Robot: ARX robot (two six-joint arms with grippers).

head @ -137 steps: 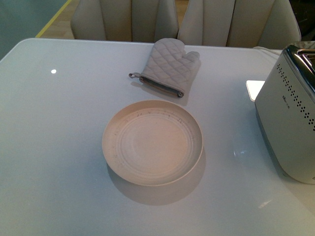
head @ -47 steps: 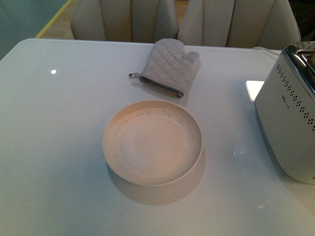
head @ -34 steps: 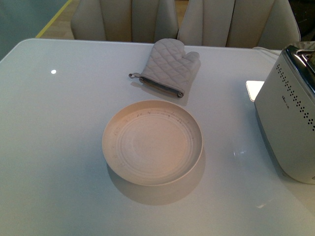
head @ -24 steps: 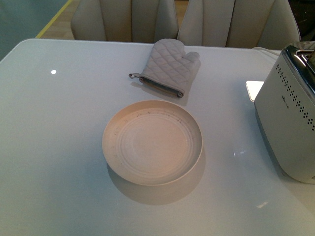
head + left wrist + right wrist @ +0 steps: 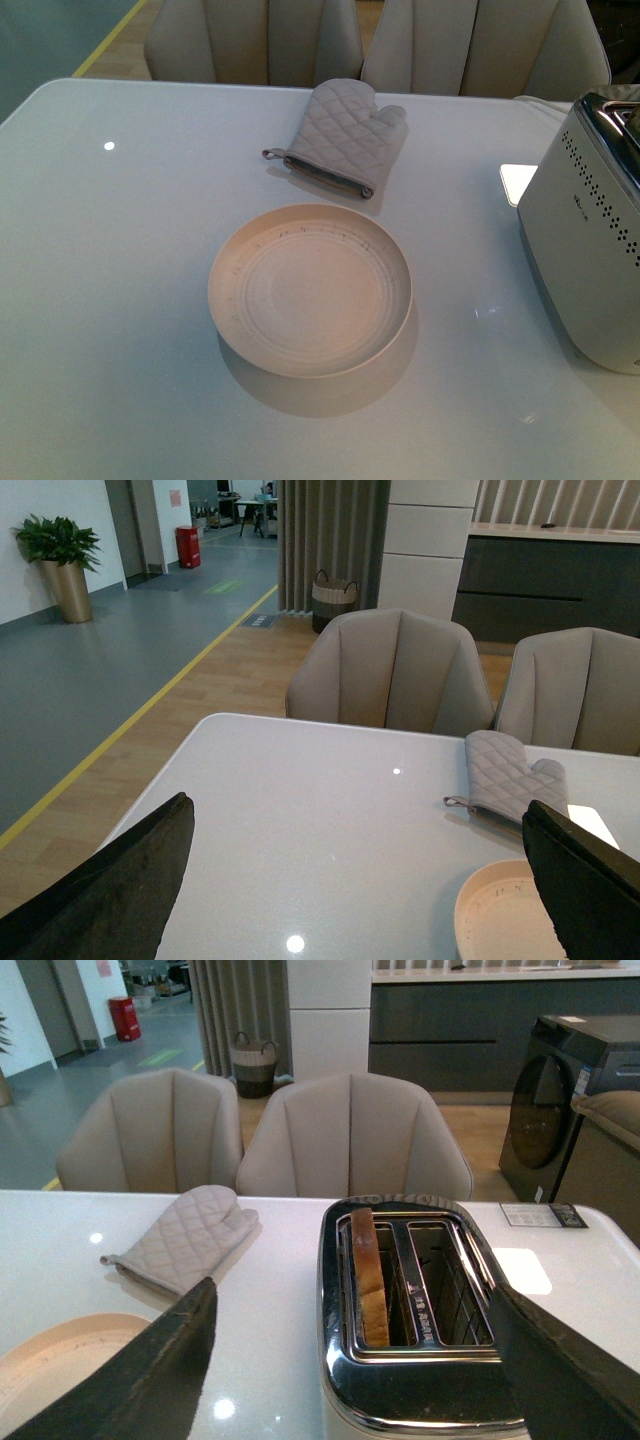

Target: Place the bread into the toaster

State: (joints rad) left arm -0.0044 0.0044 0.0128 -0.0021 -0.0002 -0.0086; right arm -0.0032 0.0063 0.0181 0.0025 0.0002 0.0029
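Observation:
The silver-white toaster point(image 5: 590, 250) stands at the table's right edge in the front view, its perforated side facing the plate. In the right wrist view the toaster point(image 5: 415, 1380) shows its chrome top with two slots. The bread point(image 5: 368, 1278) stands on edge in the slot nearer the mitt, its brown crust up. My right gripper point(image 5: 360, 1380) is open, raised above and just short of the toaster, holding nothing. My left gripper point(image 5: 360, 890) is open and empty above the table's left part. Neither gripper shows in the front view.
An empty round cream plate point(image 5: 310, 290) sits mid-table. A quilted grey oven mitt point(image 5: 345, 135) lies behind it. Beige chairs point(image 5: 250, 40) stand along the far edge. A bright light patch point(image 5: 518, 180) lies on the table by the toaster.
Nothing on the table has moved. A dark shape over the toaster's top one second ago has gone out of the front view.

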